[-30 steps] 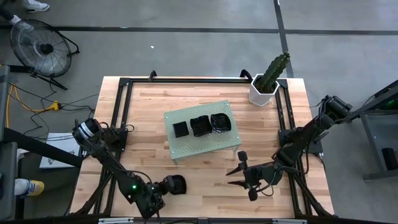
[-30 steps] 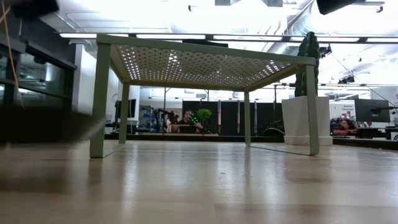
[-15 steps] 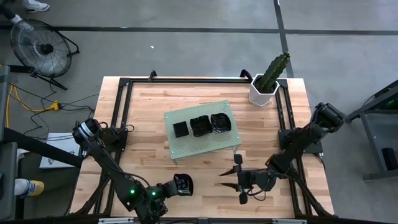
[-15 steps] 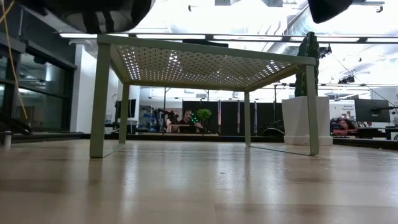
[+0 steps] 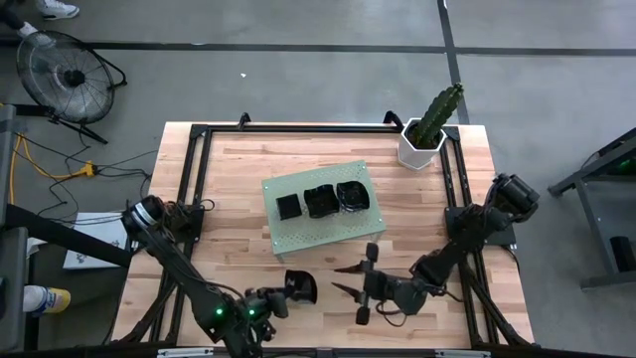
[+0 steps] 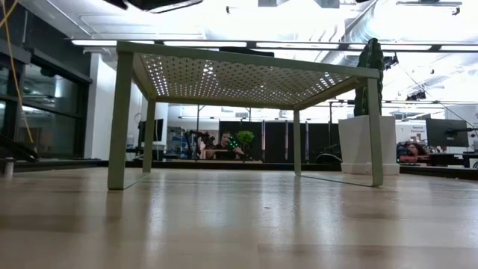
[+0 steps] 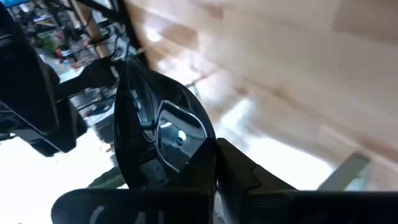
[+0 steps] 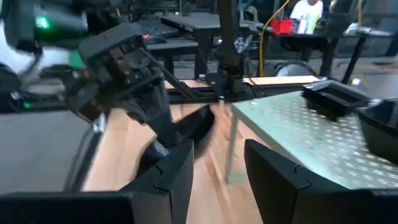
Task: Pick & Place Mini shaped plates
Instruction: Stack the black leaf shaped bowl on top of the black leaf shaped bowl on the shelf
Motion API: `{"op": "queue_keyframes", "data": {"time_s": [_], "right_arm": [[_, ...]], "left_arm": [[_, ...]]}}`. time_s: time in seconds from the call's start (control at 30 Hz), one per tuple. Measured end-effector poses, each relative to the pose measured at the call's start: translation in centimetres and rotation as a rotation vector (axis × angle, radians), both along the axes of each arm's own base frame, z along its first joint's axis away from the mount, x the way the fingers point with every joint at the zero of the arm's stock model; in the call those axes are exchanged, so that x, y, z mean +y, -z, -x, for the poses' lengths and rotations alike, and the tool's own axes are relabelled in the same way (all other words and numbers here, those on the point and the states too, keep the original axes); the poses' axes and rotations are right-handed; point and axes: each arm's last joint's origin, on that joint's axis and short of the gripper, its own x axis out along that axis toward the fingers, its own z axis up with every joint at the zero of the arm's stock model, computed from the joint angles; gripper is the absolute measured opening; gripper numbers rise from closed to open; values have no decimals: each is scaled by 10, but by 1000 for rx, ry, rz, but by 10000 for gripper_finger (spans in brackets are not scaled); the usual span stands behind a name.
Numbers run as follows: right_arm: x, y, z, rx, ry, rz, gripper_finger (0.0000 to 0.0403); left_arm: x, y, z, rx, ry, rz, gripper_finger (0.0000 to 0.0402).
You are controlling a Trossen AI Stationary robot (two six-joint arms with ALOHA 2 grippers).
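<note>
- Three mini plates [image 5: 322, 200] in a row on perforated board [image 5: 323, 231], mid-table.
- Plant pot [image 5: 419, 147] behind, toward right corner.
- Fourth plate [image 5: 297, 286] before board, in left gripper [image 5: 288, 295]; right gripper [image 5: 350, 290] just beside.

Glossy black mini plates [image 5: 323, 200] on pale-green perforated board [image 5: 323, 235]

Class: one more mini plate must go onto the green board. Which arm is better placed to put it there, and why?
The left. Its hand is shut on a black plate, just short of the green board. The right hand is open and holds nothing.
</note>
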Motion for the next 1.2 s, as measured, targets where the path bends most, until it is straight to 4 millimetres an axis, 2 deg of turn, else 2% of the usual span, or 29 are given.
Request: {"op": "queue_keyframes", "data": {"time_s": [0.2,0.37,0.53,0.9,1.1,1.2], "right_arm": [[1,-2,-15,-9,-12,-54,138],[5,3,-22,-2,54,15,138],[9,2,-27,-6,82,54,138],[10,-1,-25,-20,145,62,138],[15,-6,-17,-28,236,126,138],[16,-9,-16,-51,254,103,138]], "left_arm": [[2,1,-5,-78,-40,-145,0],[3,-3,-9,-148,-78,-228,0],[9,-3,-15,-139,-94,-281,0],[29,-3,-30,-127,-164,-327,0],[29,-3,-31,-126,-166,-328,0],[29,-3,-31,-126,-165,-327,0]]}}
